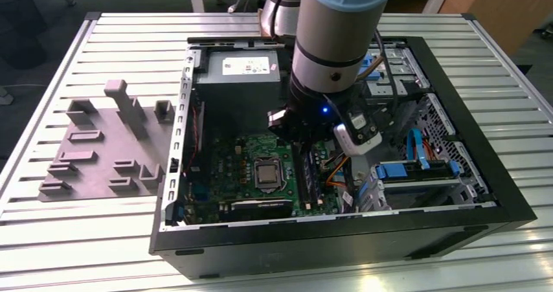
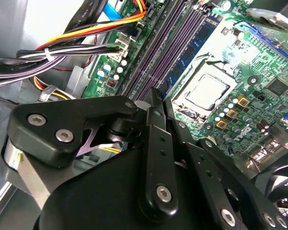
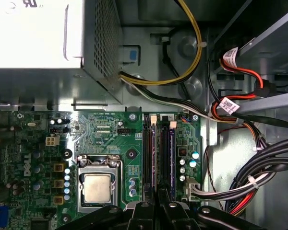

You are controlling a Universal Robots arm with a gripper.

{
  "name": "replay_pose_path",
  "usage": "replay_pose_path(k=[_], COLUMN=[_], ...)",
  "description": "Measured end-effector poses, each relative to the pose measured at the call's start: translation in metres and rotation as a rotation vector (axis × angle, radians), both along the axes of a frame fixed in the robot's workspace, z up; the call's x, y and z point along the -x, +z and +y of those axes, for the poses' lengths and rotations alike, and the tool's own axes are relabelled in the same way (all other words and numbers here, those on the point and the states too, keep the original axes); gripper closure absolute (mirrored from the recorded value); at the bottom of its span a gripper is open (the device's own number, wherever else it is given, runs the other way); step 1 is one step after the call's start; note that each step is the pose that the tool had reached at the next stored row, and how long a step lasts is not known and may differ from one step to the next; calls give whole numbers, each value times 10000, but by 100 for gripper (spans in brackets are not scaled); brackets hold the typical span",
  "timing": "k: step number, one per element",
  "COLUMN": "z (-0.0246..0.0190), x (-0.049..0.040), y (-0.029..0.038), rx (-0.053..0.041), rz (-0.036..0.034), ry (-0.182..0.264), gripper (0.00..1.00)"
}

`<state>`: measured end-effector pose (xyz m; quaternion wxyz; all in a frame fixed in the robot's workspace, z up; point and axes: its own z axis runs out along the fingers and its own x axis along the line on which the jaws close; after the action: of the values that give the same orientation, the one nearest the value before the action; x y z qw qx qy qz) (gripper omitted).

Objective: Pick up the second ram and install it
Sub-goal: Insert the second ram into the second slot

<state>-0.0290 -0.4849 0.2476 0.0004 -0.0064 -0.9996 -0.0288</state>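
arm (image 1: pixel 333 39) upright inside case (image 1: pixel 484 195) | gripper (image 3: pixel 159 194) closed over memory slots (image 3: pixel 159 153)

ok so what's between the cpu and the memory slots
A strip of green motherboard with small round capacitors, seen in the first wrist view between the cpu and the memory slots.

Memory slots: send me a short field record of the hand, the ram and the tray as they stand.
hand: low inside the open PC case, over the memory slots
memory slots: beside the CPU socket
ram: dark blue strip with black chips, standing in the slots; whether it is the second, cannot tell
fixture tray: grey, on the table, on the exterior view's left of the case
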Motion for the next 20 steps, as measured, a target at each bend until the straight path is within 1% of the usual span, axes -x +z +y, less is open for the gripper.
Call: replay_pose_path(k=[11, 13, 18, 20], z=[1, 0, -3, -7], x=[0, 0, 1, 0], y=[-12, -30, -104, -121], rx=[-5, 0, -11, -15], rz=[-2, 0, 1, 2], ry=[0, -22, -42, -41], gripper=[86, 86, 86, 86])
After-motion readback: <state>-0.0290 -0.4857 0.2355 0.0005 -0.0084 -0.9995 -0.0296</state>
